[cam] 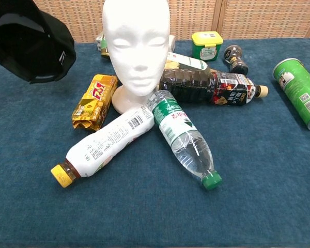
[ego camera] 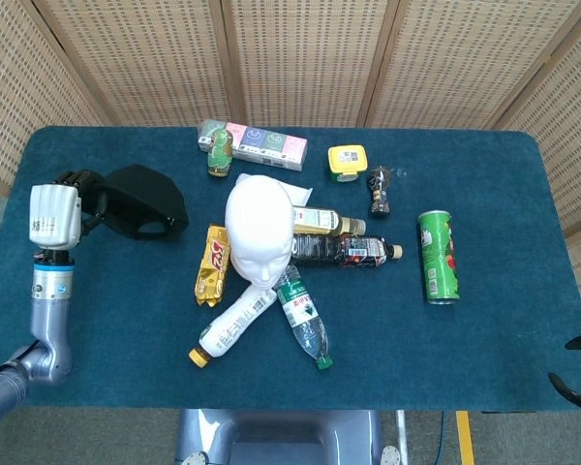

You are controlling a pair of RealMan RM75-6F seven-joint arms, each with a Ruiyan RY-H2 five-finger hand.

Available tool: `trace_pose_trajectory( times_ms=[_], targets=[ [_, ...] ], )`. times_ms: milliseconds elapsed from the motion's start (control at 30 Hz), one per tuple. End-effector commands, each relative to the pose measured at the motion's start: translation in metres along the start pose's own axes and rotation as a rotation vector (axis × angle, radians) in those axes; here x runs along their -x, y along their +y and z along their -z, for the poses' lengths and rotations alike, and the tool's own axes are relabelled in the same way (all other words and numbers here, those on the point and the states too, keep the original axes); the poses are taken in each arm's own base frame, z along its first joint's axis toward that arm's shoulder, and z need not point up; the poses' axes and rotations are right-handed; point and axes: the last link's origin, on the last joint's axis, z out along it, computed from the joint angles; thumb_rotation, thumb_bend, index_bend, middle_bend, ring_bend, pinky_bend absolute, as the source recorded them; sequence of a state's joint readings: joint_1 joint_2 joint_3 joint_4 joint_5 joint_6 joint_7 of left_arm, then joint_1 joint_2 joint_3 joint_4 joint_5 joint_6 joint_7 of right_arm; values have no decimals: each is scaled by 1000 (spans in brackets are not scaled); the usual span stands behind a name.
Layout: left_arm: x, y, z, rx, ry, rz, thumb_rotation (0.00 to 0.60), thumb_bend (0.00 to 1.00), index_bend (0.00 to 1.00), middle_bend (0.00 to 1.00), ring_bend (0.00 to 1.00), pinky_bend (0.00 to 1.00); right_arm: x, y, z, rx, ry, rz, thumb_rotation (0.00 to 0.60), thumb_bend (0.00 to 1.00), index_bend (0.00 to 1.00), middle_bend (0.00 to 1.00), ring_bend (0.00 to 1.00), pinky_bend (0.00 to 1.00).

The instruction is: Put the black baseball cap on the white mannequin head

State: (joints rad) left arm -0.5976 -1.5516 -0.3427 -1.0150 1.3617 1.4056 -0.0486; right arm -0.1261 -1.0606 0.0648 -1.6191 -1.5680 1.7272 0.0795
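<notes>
The black baseball cap (ego camera: 141,201) hangs in the air above the table's left side, tilted so its hollow inside shows in the chest view (cam: 33,44). My left hand (ego camera: 56,209) grips it at its left edge. The white mannequin head (ego camera: 259,229) stands upright at the table's middle, bare, to the right of the cap; in the chest view it faces the camera (cam: 136,47). Of my right hand (ego camera: 578,372) only dark fingers show at the lower right edge of the head view, spread apart and holding nothing.
Around the mannequin's base lie a yellow snack pack (ego camera: 212,263), a white bottle (ego camera: 234,325), a clear water bottle (ego camera: 303,318) and a dark bottle (ego camera: 341,250). A green can (ego camera: 437,256) lies right. A yellow jar (ego camera: 347,161), a grinder (ego camera: 379,190) and a box (ego camera: 257,141) stand behind.
</notes>
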Motion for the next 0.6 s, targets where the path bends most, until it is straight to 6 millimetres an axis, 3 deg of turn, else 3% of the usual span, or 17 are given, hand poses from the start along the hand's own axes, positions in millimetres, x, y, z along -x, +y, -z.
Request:
trace_pose_trajectory(
  times_ms=[33,333,600],
  targets=[
    [-13,3,-7,17,39,-14,600,575,750,545,501,787,0,0,0,-1,1,-2,600,116,467,464,476,484],
    [-33,20,-28,27,125,-2,600,573,750,545,502,787,1,1,0,-3,0,-9,600,116,467,464,476,484],
    [-38,51,-59,42,182,26,600,572,750,545,501,787,1,3,1,4,1,-12,600,116,467,464,476,485]
  ],
)
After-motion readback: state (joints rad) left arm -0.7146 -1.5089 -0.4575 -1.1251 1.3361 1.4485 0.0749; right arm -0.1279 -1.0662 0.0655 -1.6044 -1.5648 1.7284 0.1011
